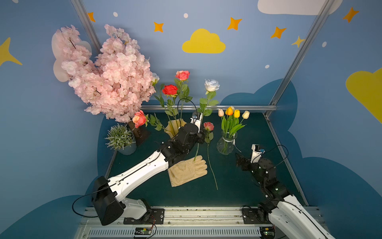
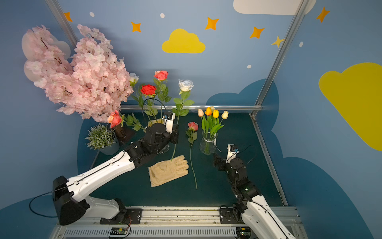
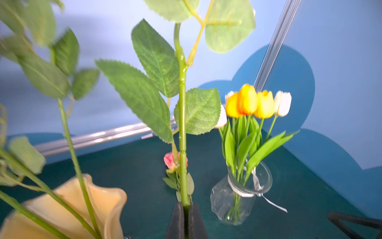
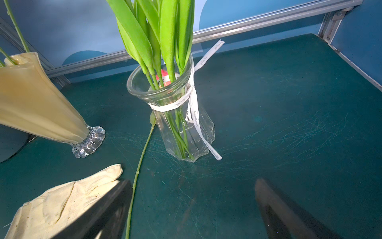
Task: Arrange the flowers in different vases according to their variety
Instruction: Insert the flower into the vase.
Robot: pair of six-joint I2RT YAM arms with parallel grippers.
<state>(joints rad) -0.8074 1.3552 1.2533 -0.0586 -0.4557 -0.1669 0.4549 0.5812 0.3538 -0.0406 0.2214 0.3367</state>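
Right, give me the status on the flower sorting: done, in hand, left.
Done: the tulips stand in the clear glass vase, roses in the amber vase. In hand: the left gripper is shut on the white rose stem, upright beside that vase, not in it. Left: one pink rose lying on the table; the right gripper is open and empty.

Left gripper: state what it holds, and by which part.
The left gripper is shut on the white rose, pinching its bare green stem just below the leaves.
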